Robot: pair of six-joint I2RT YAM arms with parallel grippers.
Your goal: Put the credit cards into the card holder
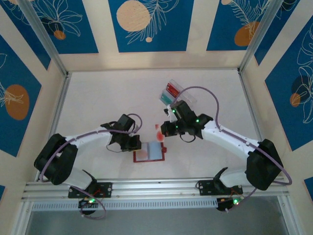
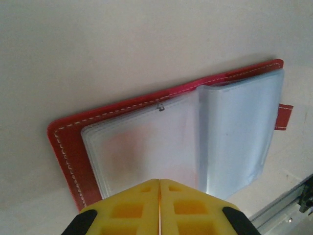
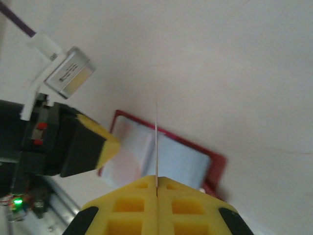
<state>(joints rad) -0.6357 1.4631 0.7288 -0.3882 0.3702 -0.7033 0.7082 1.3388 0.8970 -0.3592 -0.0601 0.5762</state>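
The card holder (image 1: 154,152) lies open on the table, a red wallet with pale clear pockets (image 2: 146,142). My left gripper (image 1: 137,146) is shut, its yellow tips (image 2: 160,181) resting at the left side of the pockets with nothing seen between them. My right gripper (image 1: 164,131) hovers just above and behind the wallet, shut on one of the credit cards (image 1: 159,133), a red one. In the right wrist view this card (image 3: 156,137) stands edge-on as a thin pale line over the open wallet (image 3: 183,159), with the left gripper (image 3: 113,144) at the wallet's left side.
A clear plastic box (image 1: 173,91) holding red and teal cards stands behind the right gripper. An aluminium rail (image 1: 156,188) runs along the near table edge, close to the wallet (image 2: 293,205). Frame posts and patterned walls enclose the table.
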